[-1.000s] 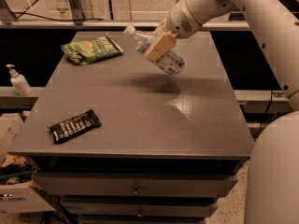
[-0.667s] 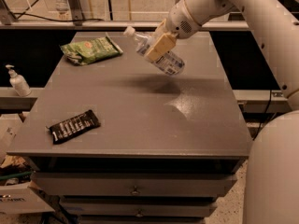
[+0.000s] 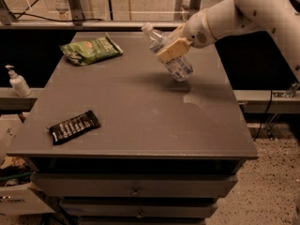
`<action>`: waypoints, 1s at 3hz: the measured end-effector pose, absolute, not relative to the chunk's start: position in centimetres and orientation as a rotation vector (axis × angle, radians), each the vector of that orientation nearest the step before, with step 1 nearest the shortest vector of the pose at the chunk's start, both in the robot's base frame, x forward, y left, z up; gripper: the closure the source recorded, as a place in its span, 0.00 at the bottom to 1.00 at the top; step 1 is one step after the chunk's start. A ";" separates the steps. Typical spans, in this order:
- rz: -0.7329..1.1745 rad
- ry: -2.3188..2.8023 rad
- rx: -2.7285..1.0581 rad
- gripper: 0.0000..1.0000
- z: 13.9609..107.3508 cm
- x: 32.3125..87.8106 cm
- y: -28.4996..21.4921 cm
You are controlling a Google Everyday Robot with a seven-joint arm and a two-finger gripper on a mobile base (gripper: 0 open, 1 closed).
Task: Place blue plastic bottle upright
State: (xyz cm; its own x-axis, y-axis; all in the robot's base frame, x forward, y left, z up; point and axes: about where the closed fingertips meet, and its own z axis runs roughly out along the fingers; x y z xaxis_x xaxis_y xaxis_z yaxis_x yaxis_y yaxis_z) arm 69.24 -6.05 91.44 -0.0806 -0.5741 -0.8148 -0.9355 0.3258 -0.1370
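Observation:
The blue plastic bottle [image 3: 178, 67] is a clear bottle with a white cap and a white-bluish label. It hangs tilted above the right back part of the grey table [image 3: 136, 111], cap up and to the left, base down and to the right. My gripper [image 3: 172, 47] is shut on the bottle's middle, with a tan finger [image 3: 174, 48] across its label. The white arm reaches in from the upper right.
A green snack bag [image 3: 90, 50] lies at the table's back left. A dark snack bar [image 3: 74, 126] lies near the front left edge. A small white pump bottle [image 3: 18, 82] stands on a ledge left of the table. Drawers sit under the tabletop.
The gripper and bottle have shifted slightly to the right and the bottle has tipped a little more upright. Nothing else has moved.

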 end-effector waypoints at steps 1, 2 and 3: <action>0.521 1.727 -1.167 1.00 91.5 69.3 -9.5; 0.449 1.642 -0.991 1.00 93.5 71.4 -12.7; 0.386 1.517 -0.821 1.00 96.8 74.3 -15.6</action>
